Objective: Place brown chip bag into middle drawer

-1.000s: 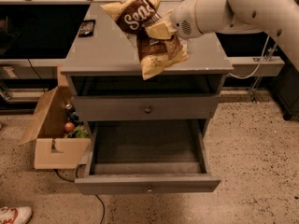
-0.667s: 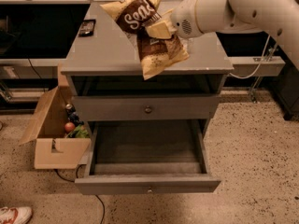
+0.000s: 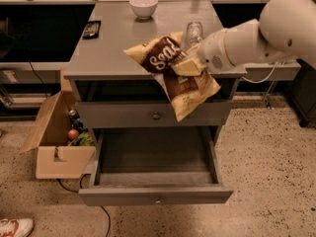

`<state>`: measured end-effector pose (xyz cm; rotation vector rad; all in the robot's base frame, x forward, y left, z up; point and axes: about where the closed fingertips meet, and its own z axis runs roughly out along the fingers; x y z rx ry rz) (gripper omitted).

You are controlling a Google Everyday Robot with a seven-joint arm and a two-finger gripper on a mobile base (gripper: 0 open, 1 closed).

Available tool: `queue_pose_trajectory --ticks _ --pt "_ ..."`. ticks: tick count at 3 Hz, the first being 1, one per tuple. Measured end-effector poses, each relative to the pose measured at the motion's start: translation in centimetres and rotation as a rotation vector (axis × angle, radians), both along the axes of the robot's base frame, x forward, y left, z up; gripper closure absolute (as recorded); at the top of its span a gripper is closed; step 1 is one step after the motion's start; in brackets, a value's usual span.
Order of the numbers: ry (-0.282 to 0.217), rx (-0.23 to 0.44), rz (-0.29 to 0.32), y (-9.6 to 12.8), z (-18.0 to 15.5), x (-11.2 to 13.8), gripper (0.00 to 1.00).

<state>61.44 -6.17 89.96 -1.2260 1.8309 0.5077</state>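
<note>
So the arm's reaching in from the right, and the gripper (image 3: 183, 63) has its fingers pinched on the brown chip bag (image 3: 165, 57) about mid-bag. The bag's up in the air, tilted, hanging over the front right edge of the grey cabinet (image 3: 118, 48) with its pale lower end dangling in front of the upper drawer front (image 3: 123, 116). The middle drawer (image 3: 153, 157) is pulled wide open right below. On the cabinet top there's a white bowl (image 3: 143, 6) at the back, a clear bottle (image 3: 194, 32) just behind the bag, and a small black thing (image 3: 92, 28) on the left. An open cardboard box (image 3: 52, 149) sits on the floor to the left.
</note>
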Motion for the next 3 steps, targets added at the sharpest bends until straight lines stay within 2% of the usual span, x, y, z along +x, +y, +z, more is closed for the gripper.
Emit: queue_pose_trajectory --ticks 1,2,3 --pt "0.083 -0.049 -0.045 -3.1 -5.9 -3.9 1.00" --pt "0.213 -0.109 -0.082 -5.1 -14.2 -6.6 1.00" --pt "0.225 -0.109 -0.065 -4.8 -14.9 -6.7 1.00"
